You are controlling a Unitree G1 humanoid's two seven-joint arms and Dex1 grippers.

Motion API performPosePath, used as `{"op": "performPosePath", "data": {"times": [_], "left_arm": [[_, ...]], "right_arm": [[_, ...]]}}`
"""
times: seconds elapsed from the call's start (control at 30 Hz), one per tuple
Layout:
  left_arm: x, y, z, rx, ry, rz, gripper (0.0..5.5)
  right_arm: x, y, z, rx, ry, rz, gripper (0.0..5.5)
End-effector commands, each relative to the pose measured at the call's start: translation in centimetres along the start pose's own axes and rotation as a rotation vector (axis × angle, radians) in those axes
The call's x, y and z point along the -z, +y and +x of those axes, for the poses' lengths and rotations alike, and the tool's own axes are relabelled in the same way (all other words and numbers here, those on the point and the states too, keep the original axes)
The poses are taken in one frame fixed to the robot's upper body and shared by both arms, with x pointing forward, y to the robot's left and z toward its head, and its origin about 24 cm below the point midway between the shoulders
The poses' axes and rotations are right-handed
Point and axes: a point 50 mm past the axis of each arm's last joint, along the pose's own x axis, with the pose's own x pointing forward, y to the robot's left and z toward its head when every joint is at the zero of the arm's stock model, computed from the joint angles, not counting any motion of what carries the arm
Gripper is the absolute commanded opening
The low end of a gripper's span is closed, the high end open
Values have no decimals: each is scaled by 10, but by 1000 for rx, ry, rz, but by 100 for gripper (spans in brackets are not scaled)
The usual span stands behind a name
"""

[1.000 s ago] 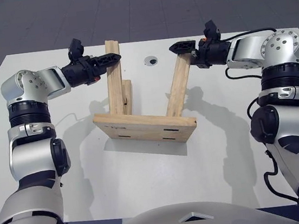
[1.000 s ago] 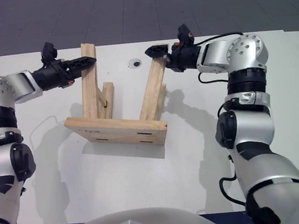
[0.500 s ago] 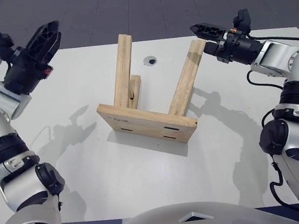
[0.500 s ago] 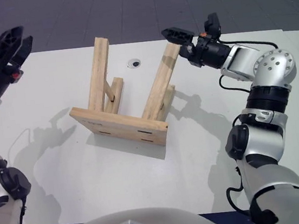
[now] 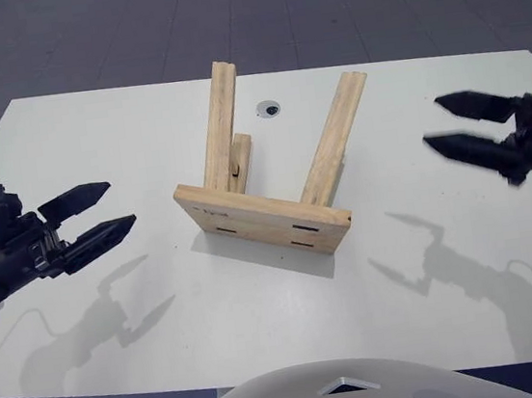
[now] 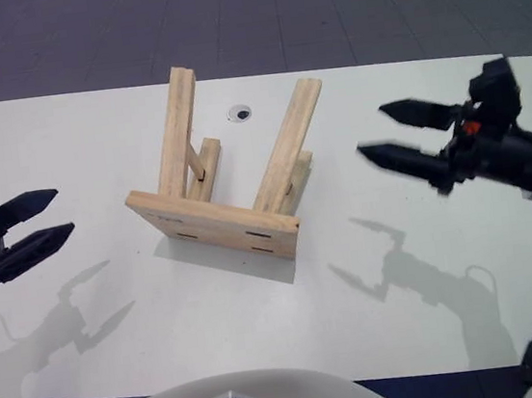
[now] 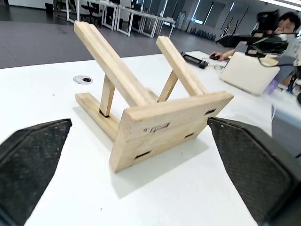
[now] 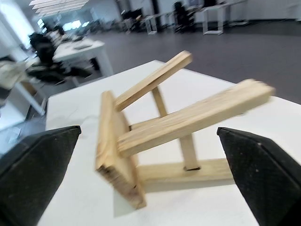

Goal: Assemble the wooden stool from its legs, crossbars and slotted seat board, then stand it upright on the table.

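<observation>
On white table (image 5: pixel 93 133), lying sideways: pale wooden stool (image 5: pixel 263 217), likely rigid, light, smooth. Suggested hold: two long legs (image 5: pixel 336 137). Black left gripper (image 5: pixel 121 202), black right gripper (image 5: pixel 431 122): spread, empty.

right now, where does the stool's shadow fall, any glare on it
Left eye view: the stool throws a soft shadow on the table along its near edge; no glare. Left wrist view: the shadow lies beneath it. Right wrist view: bright lights far behind the stool.
</observation>
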Motion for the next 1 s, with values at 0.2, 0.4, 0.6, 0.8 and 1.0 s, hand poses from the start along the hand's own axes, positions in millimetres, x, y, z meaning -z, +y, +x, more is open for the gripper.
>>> {"op": "performPosePath", "data": {"times": [0.2, 0.4, 0.6, 0.8, 1.0], "left_arm": [[17, 30, 48, 5, 159, 145, 540], [23, 38, 67, 36, 140, 145, 540], [29, 33, 78, 100, 115, 100, 485], [34, 26, 88, 148, 95, 60, 390], [37, 22, 93, 192, 88, 16, 295]], "right_arm": [[39, 8, 41, -143, 167, -20, 500], [61, 11, 58, -191, 178, 28, 404], [65, -1, 72, -162, 154, 55, 303], [66, -7, 75, -160, 164, 66, 213], [62, -11, 77, -168, 171, 93, 179]]}}
